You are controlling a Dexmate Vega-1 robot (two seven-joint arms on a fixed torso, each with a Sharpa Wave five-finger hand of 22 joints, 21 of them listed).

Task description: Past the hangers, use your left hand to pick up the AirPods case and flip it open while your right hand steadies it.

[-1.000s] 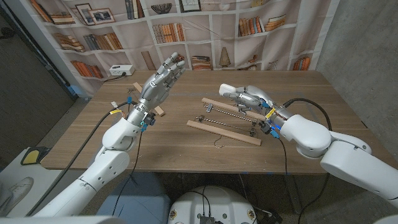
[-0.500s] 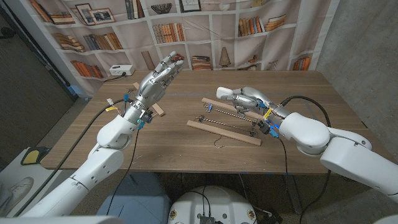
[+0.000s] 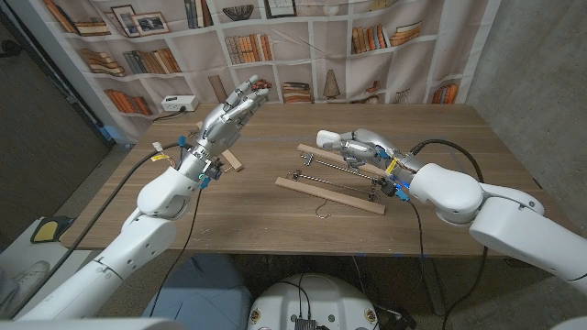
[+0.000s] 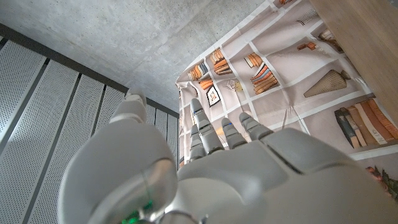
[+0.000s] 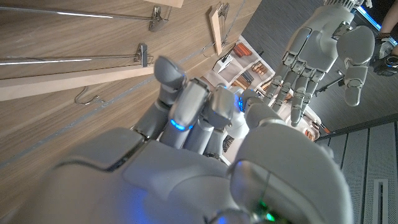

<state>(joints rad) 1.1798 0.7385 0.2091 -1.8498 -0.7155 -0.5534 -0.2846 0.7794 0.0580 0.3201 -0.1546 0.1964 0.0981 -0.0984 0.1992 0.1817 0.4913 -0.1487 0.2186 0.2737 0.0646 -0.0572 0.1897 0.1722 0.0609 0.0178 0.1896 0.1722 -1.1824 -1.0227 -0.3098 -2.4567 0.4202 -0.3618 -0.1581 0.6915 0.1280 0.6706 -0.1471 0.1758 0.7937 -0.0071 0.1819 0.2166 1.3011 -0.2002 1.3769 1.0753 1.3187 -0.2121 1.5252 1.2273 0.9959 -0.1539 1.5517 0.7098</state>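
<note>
The left hand (image 3: 231,115) was seen raised above the table's (image 3: 459,137) far left part in the head view, fingers straight and slightly apart, nothing held. Its smooth grey palm was shown in the left wrist view (image 4: 249,168) against a concrete wall and a printed bookshelf backdrop (image 4: 292,68). The right hand (image 3: 359,145) was seen well above the hangers (image 3: 332,188), its fingers curled in; whether anything was gripped could not be told. The AirPods case was seen at the right hand's fingertips. In the right wrist view, the right hand's (image 5: 199,124) rounded, blue-lit fingers were shown bunched, with the left hand (image 5: 317,56) beyond. Pale wooden bars, thin metal clips and a wire hook were shown on the hangers (image 5: 93,78), lying on grained brown wood.
</note>
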